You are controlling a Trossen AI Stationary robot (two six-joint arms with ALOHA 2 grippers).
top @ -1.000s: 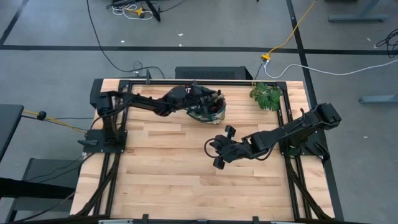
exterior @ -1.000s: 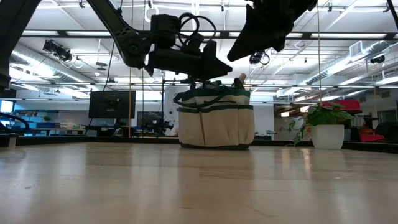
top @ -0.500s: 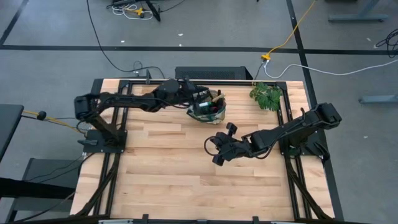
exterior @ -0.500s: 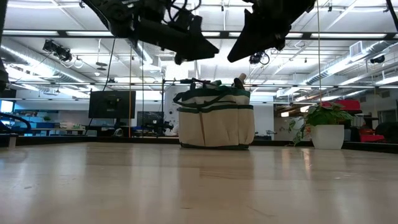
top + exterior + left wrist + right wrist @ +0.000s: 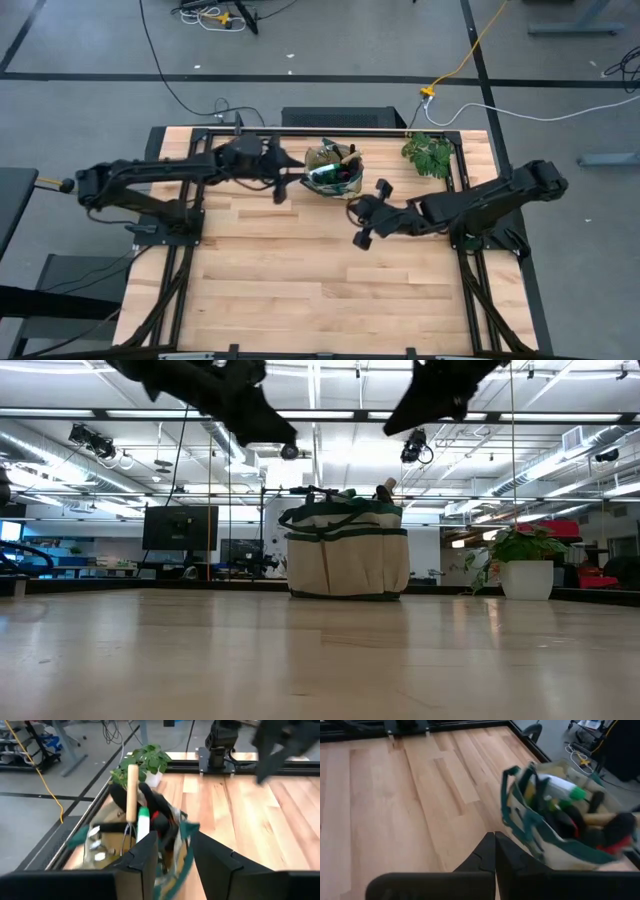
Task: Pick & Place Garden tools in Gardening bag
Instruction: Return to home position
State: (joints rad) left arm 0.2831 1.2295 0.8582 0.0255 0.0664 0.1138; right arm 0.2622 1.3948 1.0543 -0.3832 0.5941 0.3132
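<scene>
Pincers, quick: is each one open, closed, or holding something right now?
Left pincer: open, holding nothing.
Right pincer: closed, holding nothing.

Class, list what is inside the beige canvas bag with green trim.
Visible inside the beige canvas bag: a wooden rake handle, a green-and-white spray bottle and red-and-black gloves. Anything beneath them is covered.
</scene>
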